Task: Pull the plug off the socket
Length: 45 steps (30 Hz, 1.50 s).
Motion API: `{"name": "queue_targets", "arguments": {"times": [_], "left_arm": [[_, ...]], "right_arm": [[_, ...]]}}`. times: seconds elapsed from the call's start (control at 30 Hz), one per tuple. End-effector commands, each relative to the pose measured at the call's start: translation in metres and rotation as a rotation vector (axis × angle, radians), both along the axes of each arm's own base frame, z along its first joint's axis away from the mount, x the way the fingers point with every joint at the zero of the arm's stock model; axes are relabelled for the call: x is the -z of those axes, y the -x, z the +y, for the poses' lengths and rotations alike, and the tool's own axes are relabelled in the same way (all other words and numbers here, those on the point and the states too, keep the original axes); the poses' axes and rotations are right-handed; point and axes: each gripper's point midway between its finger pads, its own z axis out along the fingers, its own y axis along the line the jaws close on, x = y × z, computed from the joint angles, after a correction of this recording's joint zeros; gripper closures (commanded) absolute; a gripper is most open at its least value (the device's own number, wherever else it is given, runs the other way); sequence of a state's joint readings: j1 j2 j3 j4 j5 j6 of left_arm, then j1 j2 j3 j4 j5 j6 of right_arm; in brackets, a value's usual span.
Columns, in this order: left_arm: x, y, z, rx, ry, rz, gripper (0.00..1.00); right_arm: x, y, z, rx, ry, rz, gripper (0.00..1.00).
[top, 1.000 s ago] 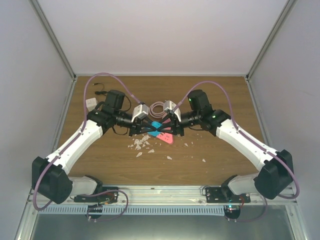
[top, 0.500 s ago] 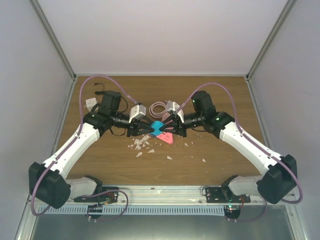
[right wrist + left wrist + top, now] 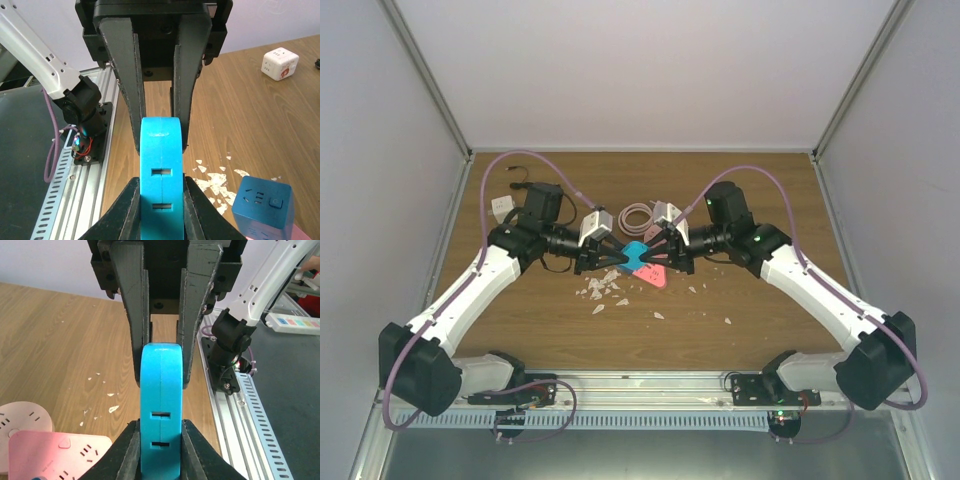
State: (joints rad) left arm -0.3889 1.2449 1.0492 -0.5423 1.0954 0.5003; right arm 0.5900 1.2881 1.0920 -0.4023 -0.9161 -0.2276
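Left gripper (image 3: 160,427): closed on the near end of a blue slab (image 3: 161,385), a finger pressed to each flat face.
Right gripper (image 3: 161,182): clamped on the same slab from the opposite end; the slab stands on edge, raised between us.
Socket: the pink socket (image 3: 60,455) lies flat on the table (image 3: 60,340), low and left in our left wrist view, beside a pale round disc (image 3: 22,422), with nothing holding it.
Plug: we cannot tell whether it is the slab or the blue cube (image 3: 261,205) over the socket's edge.
Risk: with both grips on one piece, pulling apart makes one slip.
Risk: the unpinned socket could lift or skid with whatever we pull.
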Motion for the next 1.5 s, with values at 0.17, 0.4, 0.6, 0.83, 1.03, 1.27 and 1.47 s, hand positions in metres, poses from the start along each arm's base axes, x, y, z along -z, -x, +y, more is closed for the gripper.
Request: {"name": "queue_targets", "arguments": {"times": [0.17, 0.4, 0.6, 0.83, 1.03, 1.27, 1.47], "left_arm": [[-0.011, -0.002, 0.002, 0.008, 0.045, -0.004, 0.94], [-0.031, -0.028, 0.024, -0.091, 0.127, 0.052, 0.99], [-0.032, -0.048, 0.033, -0.190, 0.124, 0.093, 1.00], [-0.030, -0.049, 0.033, -0.194, 0.121, 0.100, 1.00], [-0.030, -0.045, 0.030, -0.176, 0.117, 0.083, 1.00], [-0.028, -0.045, 0.025, -0.176, 0.104, 0.062, 1.00], [-0.026, -0.046, 0.022, -0.173, 0.097, 0.064, 1.00]], "right_arm": [[-0.013, -0.003, -0.009, 0.015, -0.016, -0.039, 0.37], [-0.018, -0.019, -0.027, 0.087, -0.038, -0.016, 0.28], [-0.025, -0.005, -0.027, 0.000, -0.102, 0.071, 0.23], [-0.030, 0.001, -0.015, -0.107, -0.148, 0.209, 0.22], [-0.026, -0.003, -0.007, -0.134, -0.144, 0.263, 0.20], [-0.028, 0.002, -0.003, -0.162, -0.149, 0.267, 0.20], [-0.028, 0.002, -0.003, -0.160, -0.149, 0.266, 0.21]]}}
